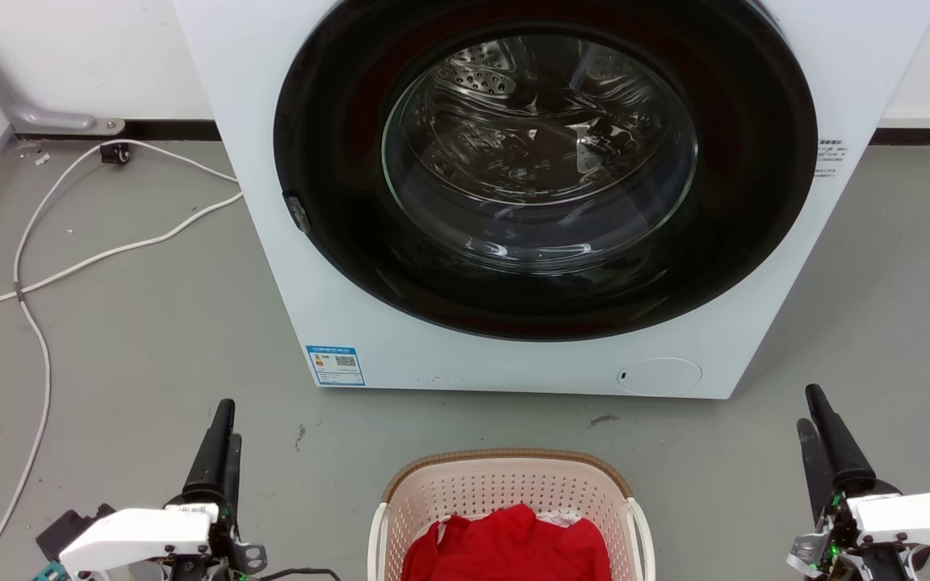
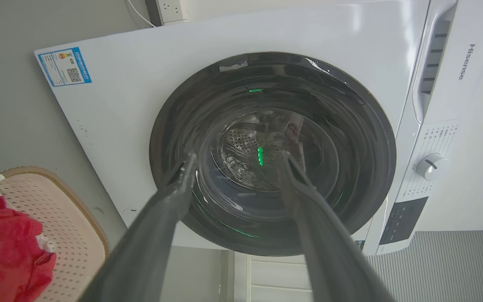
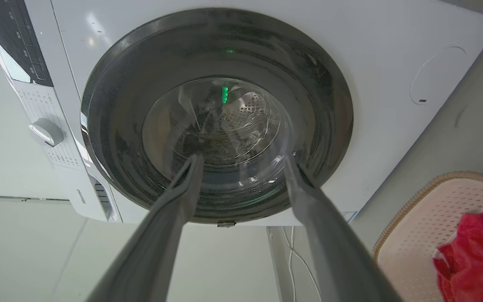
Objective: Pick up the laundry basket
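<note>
A grey floor (image 1: 150, 339) in front of a white washing machine (image 1: 400, 323), seen from above. The laundry basket (image 1: 507, 486), cream perforated plastic with a brown woven-look rim and white side handles, stands on the floor at the bottom centre, just before the machine's closed round glass door (image 1: 542, 161). A red garment (image 1: 505, 545) lies heaped inside it, with what may be a bit of white cloth at its edge.

The left pincer (image 1: 229, 421) hangs well to the left of the basket and the right pincer (image 1: 808, 407) well to its right, both apart from it, so the basket sits between them. Their dark fingers point towards the machine.

In the left wrist view, the left pincer (image 2: 238, 156) is spread wide and empty, framing the door, with the basket (image 2: 78, 235) off to the lower left. In the right wrist view, the right pincer (image 3: 243, 157) is likewise wide and empty, with the basket (image 3: 426, 218) at the lower right. A white cable (image 1: 37, 266) trails across the floor on the left.
</note>
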`<state>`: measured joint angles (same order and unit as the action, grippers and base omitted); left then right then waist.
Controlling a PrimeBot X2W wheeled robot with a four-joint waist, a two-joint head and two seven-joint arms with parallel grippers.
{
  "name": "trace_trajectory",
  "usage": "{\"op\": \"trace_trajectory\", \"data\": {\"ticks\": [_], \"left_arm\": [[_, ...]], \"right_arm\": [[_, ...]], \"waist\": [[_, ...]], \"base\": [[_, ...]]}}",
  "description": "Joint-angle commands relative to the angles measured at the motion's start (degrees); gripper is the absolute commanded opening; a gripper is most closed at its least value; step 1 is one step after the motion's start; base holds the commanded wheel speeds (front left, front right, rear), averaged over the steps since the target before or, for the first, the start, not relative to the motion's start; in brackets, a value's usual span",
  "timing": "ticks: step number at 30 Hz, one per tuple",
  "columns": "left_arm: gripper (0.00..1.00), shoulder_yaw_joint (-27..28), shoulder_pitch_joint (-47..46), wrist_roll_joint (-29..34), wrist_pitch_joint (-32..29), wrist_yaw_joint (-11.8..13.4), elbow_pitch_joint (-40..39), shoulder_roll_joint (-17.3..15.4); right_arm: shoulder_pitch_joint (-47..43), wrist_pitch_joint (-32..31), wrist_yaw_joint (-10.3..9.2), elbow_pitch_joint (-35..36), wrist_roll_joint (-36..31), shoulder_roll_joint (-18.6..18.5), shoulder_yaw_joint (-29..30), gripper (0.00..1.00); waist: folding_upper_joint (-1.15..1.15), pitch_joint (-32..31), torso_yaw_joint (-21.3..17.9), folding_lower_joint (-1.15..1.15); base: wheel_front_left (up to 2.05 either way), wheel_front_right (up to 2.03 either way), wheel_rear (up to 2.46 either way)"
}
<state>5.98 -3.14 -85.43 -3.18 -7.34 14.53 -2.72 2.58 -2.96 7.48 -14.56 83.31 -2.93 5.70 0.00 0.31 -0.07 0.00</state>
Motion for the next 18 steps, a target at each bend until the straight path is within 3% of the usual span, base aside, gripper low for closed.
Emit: {"op": "trace_trajectory", "data": {"ticks": [1,18], "left_arm": [[1.0,-0.01,-0.76,2.26,0.73,0.32,-1.77,-0.11],[1.0,-4.03,0.45,23.96,4.81,5.54,-7.07,-0.14]], "right_arm": [[0.48,0.58,0.01,1.8,-2.94,-0.11,-0.28,1.0],[-0.97,4.66,0.01,6.81,-25.95,-0.08,-2.44,1.0]], "waist": [[0.0,0.02,0.0,0.0],[0.0,0.25,-0.13,0.0]], "base": [[0.0,0.0,0.0],[0.0,0.0,0.0]]}}
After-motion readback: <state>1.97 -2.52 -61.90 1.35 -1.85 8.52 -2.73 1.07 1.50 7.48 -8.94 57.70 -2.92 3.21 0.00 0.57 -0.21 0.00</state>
